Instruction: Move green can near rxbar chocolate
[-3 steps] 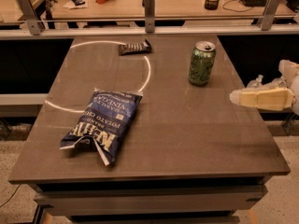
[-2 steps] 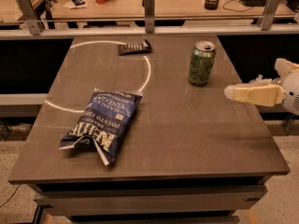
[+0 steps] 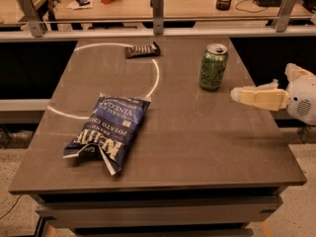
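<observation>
Since a second earlier, the gripper (image 3: 234, 95) had edged leftward over the right side of the worktop (image 3: 197, 147). Its pale tip sat near the green can (image 3: 213, 67), to the can's lower right and not touching it. The gripper was open; it had hold of nothing. The green can stood upright toward the far right, well apart from the rxbar chocolate (image 3: 142, 50), which lay flat near the far edge to its left. A blue-and-white chip bag (image 3: 109, 131) lay crumpled at the front left, beside a white arc (image 3: 157, 75) marked on the surface.
</observation>
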Robot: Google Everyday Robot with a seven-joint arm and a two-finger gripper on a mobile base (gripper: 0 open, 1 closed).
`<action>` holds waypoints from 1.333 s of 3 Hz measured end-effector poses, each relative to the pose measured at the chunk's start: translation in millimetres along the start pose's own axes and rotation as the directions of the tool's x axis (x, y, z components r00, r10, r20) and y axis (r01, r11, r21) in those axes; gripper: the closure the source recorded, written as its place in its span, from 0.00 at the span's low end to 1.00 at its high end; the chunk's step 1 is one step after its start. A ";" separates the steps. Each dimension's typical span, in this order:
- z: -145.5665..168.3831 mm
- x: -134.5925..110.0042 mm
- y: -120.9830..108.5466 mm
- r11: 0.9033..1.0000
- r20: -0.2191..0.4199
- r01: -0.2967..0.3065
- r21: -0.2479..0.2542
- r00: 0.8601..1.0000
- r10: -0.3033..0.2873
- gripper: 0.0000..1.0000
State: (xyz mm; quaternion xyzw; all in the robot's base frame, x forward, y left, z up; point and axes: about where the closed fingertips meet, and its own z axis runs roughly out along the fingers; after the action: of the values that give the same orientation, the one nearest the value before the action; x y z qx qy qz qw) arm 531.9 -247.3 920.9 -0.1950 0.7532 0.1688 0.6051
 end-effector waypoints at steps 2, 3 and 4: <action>23.4 0.3 8.8 0.999 0.051 -0.026 -0.022 0.998 0.027 0.00; 48.6 5.9 6.4 0.999 0.083 -0.012 -0.034 0.996 0.015 0.00; 71.6 14.6 5.9 0.998 0.086 0.004 -0.055 0.996 0.001 0.00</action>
State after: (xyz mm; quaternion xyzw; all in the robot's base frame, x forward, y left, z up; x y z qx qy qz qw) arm 586.7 -208.3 891.7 -0.2046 0.7214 0.1972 0.6315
